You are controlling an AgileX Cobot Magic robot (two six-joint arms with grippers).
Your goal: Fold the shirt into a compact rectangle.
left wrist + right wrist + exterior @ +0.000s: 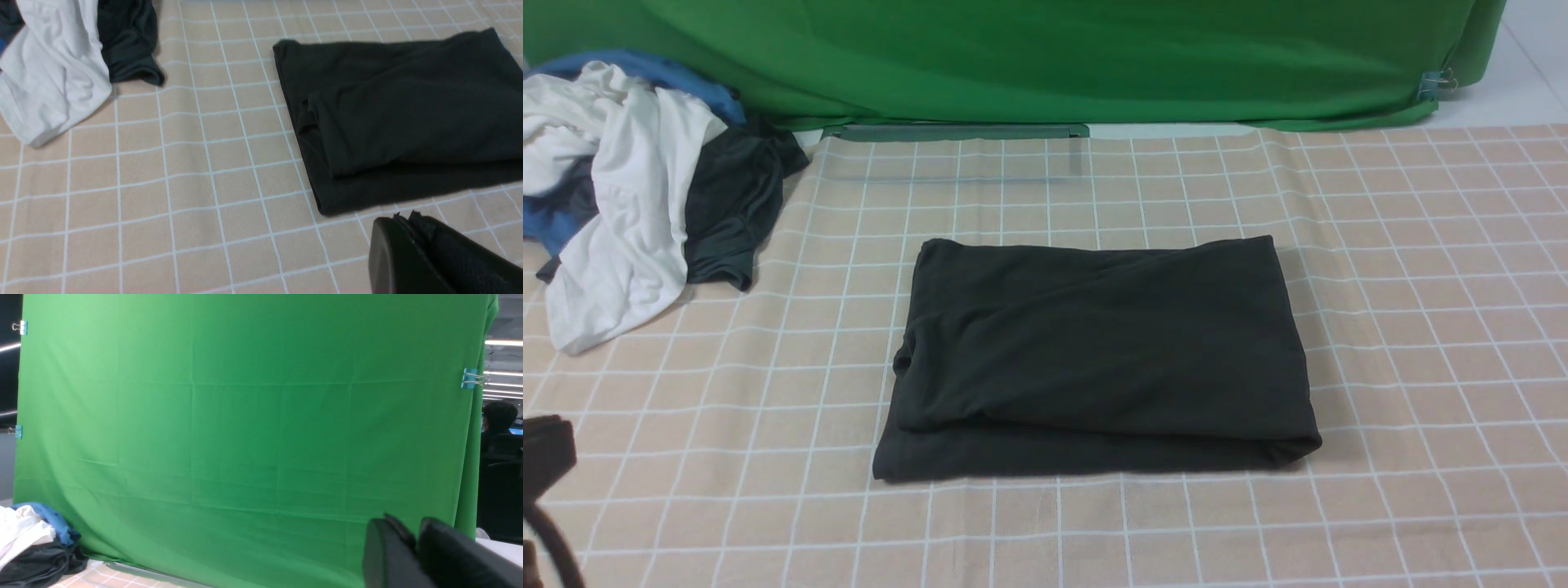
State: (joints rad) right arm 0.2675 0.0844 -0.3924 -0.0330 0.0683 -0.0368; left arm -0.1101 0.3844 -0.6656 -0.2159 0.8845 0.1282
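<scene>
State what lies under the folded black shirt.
The black shirt rests on the checked tablecloth; its own lower layer shows along the near edge. Anything beneath its middle is covered.

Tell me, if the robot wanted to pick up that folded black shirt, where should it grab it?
Probably the shirt's near left corner, coming from the robot's left. There the layers end as loose stacked edges lying flat on the checked tablecloth, which a gripper could slide under; the right side is a rounded closed fold.

Green backdrop point(245, 416) w/ clips, ceiling strip lights point(503, 342).
</scene>
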